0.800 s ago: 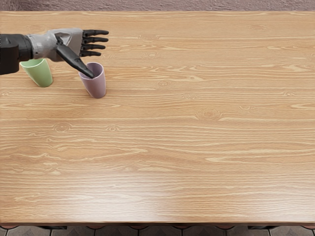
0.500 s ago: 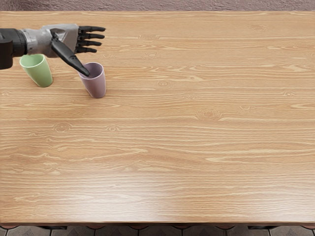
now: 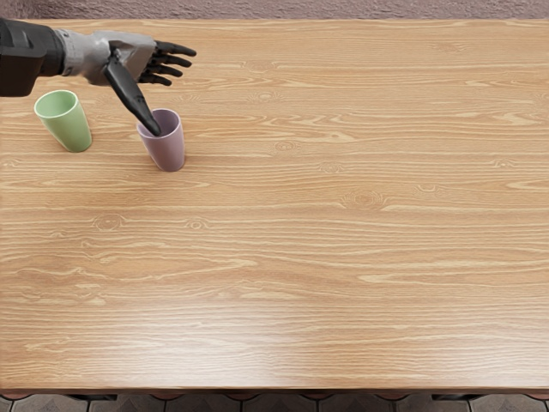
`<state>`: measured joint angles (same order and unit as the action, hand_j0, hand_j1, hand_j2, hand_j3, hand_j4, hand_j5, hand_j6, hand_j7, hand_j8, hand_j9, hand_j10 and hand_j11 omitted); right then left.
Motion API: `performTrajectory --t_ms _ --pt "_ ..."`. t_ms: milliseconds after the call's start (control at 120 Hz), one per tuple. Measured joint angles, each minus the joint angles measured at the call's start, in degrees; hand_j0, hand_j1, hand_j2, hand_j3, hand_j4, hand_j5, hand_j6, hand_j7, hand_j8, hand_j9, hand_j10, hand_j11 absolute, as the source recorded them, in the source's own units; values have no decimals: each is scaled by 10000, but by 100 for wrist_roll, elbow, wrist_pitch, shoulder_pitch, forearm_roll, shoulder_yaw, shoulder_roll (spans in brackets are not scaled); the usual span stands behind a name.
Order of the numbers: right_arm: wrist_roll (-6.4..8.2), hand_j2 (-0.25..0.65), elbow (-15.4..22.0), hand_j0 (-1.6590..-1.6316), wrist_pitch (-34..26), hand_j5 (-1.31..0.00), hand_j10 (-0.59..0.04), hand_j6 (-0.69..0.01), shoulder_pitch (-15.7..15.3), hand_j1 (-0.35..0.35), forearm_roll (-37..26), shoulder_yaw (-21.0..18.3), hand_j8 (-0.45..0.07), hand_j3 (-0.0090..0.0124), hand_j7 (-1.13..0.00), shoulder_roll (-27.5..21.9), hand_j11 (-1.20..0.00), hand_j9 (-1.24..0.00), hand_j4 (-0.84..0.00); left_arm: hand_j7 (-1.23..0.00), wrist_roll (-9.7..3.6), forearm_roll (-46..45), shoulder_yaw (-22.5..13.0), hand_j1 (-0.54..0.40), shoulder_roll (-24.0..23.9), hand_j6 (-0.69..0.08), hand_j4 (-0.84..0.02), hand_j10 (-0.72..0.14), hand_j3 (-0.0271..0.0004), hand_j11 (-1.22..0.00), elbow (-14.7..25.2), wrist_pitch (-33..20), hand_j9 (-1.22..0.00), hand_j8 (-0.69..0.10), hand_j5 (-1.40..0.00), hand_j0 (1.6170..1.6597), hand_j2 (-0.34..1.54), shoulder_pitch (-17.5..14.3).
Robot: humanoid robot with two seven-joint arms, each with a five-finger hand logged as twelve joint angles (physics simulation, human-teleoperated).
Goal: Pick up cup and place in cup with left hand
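While the left hand [image 3: 127,60] is reaching into the upper left of the frame, its fingers [image 3: 174,59] are spreading loosely toward the right and its thumb [image 3: 133,96] is slanting down, away from them. The purple cup [image 3: 168,153] is standing below the hand on the counter [image 3: 343,223], also in the upper left, and the thumb's tip is overlapping its mouth; whether the two are touching is impossible to tell. The green cup [image 3: 70,129] is standing near it, farther left, just below the dark forearm [image 3: 30,58] in the picture and apart from the purple one.

Both cups are standing upright with their mouths facing up. Seen at this slant, their long axes are running from the rims at upper left down to the narrower bases at lower right.

The thumb is crossing in front of part of the purple rim, while the green rim is showing whole. A rough wall [image 3: 343,9] is running along the top edge of the frame, and floor tiles [image 3: 274,403] are showing along the bottom.
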<state>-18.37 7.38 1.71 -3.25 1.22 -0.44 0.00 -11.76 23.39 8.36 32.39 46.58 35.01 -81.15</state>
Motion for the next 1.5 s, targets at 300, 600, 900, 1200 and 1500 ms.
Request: performTrajectory --t_ms 300,600,900,1200,1500 --pt "0 1 0 -16581 1 -1 -3 -5 0 -3491 0 0 -4 0 0 0 0 0 -4 -266 3 1171 -649 3253 -215 -233 -228 -220 0 -264 277 0 -265 -229 -268 16581 44 -333" --pt "0 1 0 -16581 -1 -1 -2 -5 0 -3491 0 0 -4 0 0 0 0 0 -3 -276 12 1816 -992 3244 -300 -244 -237 -230 0 -274 356 -410 -275 -240 -278 16581 47 -533" --pt "0 1 0 -16581 1 -1 -3 -5 0 -3491 -1 0 -4 0 0 0 0 0 -3 -303 -69 2235 -1438 3219 -645 -266 -258 -252 0 -301 299 -1308 -302 -262 -305 16581 52 -510" --pt "0 1 0 -16581 1 -1 -3 -5 0 -3491 -1 0 -4 0 0 0 0 0 -3 -469 -423 2359 -1566 3067 -1051 -395 -386 -380 0 -467 -38 -1577 -468 -391 -470 16581 79 -349" --pt "0 1 0 -16581 0 -1 -3 -5 0 -3491 0 1 -4 0 0 0 0 0 -3 -799 -517 2370 -1568 2762 -1270 -648 -639 -634 0 -797 -499 -1611 -798 -644 -800 16581 131 -217"
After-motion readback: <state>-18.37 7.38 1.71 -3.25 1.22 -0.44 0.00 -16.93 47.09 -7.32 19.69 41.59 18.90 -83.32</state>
